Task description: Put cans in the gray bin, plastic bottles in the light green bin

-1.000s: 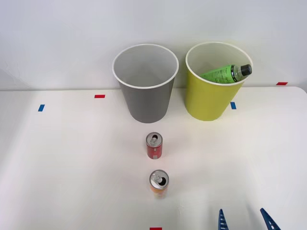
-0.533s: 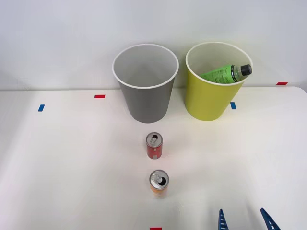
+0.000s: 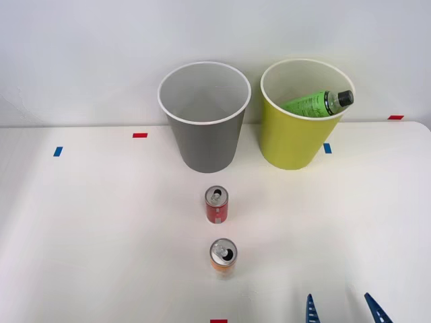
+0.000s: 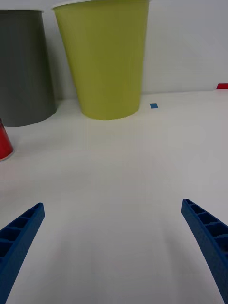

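Two cans stand upright on the white table in front of the bins: a red can (image 3: 216, 205) (image 4: 4, 141) and, nearer to me, an orange and white can (image 3: 223, 256). The gray bin (image 3: 204, 116) (image 4: 23, 66) stands at the back with a pale, bare inside. Beside it on the right, the light green bin (image 3: 297, 114) (image 4: 105, 57) holds a green-labelled plastic bottle (image 3: 315, 103) leaning against its rim, black cap up. My right gripper (image 3: 342, 311) (image 4: 114, 237) is open at the table's near right, apart from the cans, with nothing between its blue fingers.
Small red tape marks (image 3: 139, 135) and blue tape marks (image 3: 58, 151) dot the table (image 3: 101, 222). A white wall rises right behind the bins. Open table surface lies between my gripper and the cans.
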Controlling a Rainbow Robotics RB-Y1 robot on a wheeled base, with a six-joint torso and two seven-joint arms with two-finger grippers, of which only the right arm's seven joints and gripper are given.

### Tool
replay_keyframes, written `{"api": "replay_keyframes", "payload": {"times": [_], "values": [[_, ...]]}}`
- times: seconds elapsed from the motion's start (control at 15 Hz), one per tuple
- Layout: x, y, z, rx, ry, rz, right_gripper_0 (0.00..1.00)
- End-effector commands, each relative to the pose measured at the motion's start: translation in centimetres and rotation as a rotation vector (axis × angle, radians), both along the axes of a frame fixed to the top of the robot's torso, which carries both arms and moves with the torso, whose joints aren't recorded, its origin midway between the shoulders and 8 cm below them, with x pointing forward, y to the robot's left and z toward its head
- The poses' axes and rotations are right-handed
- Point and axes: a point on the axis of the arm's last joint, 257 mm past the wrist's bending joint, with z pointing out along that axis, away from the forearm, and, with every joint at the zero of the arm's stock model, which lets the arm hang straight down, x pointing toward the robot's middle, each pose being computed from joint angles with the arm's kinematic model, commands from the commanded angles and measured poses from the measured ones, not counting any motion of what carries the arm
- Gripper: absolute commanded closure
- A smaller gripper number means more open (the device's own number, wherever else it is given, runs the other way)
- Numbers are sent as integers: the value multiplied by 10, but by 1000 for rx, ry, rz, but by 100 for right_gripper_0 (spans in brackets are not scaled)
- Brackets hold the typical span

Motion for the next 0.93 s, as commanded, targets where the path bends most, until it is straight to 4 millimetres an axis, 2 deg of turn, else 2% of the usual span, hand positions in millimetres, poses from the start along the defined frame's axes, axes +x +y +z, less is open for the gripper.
{"api": "replay_keyframes", "payload": {"times": [0.07,0.33,0.67,0.93], "values": [[-3,12,4,-25,-17,78,0],[-7,36,18,-89,-65,274,0],[-19,73,18,-131,-82,492,0],[-11,94,27,-90,-117,569,0]]}}
